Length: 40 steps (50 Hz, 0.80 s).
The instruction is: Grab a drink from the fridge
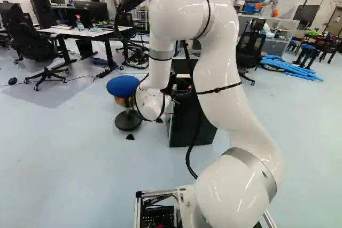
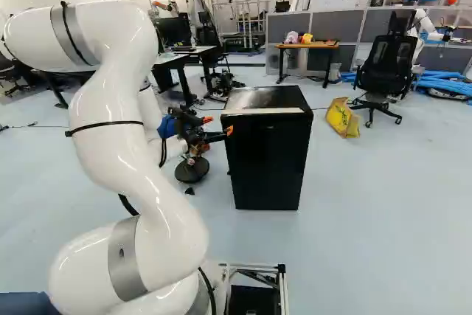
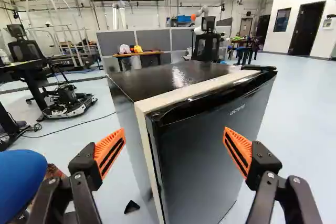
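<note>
The black gripper (image 2: 218, 125) has its jaws spread wide apart, with nothing gripped between the orange pads (image 3: 107, 144). It hangs from the white arm (image 1: 216, 52), near the fridge (image 2: 267, 156). The fridge stands upright on the floor (image 2: 391, 204) just ahead of the jaws; seen from the wrist, its near corner and much of its door (image 3: 205, 153) line up with the gap between them. The door is shut, so the inside is hidden and I cannot tell where the drink is. The glossy top (image 3: 168, 80) lies beyond the jaws, with a pale strip (image 3: 189, 92) along the edge nearest the door.

Beside the jaws, on the side away from the door, is a stool with a round blue seat (image 3: 21, 179). A small dark wedge (image 3: 132, 207) lies on the floor below the jaws, near the foot of the fridge.

Farther ahead of the jaws, past the fridge, a brown-topped bench (image 2: 308, 46) holds a pink thing (image 2: 292, 37) and a yellow one (image 2: 307, 37), with grey partitions (image 2: 328, 26) behind it. In the right base view, a yellow bag (image 2: 343, 117) lies on the floor to the right of the jaws and the fridge, near a black office chair (image 2: 386, 68).
</note>
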Available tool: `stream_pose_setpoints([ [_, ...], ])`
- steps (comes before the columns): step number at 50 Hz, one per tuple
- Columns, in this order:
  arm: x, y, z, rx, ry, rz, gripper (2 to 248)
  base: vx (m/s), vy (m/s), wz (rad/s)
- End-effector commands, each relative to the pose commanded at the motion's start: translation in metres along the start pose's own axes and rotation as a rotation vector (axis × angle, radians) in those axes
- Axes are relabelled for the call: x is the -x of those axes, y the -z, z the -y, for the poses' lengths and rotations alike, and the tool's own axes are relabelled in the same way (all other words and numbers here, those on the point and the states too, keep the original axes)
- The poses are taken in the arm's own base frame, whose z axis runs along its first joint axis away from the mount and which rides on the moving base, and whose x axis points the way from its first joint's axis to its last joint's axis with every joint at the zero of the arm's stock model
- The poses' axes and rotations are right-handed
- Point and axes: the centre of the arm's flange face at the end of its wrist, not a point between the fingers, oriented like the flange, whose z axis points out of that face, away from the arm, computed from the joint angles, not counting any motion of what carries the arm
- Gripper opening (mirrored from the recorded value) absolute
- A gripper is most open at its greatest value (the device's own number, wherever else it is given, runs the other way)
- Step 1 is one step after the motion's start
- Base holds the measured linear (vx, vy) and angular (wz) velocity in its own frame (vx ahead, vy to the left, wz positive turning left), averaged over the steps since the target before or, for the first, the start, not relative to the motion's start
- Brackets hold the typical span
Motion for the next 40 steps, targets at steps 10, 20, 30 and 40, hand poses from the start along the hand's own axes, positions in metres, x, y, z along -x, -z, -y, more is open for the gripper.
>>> stream_pose_setpoints([
  [10, 0.001, -0.005, 0.001, 0.009, -0.005, 0.006, 247, 0.0, 0.0, 0.0],
  [20, 0.002, -0.011, 0.002, 0.017, -0.01, 0.012, 247, 0.0, 0.0, 0.0],
  [30, 0.003, -0.017, 0.002, 0.027, -0.016, 0.015, 247, 0.0, 0.0, 0.0],
  [40, 0.003, -0.024, 0.003, 0.037, -0.022, 0.011, 247, 0.0, 0.0, 0.0],
])
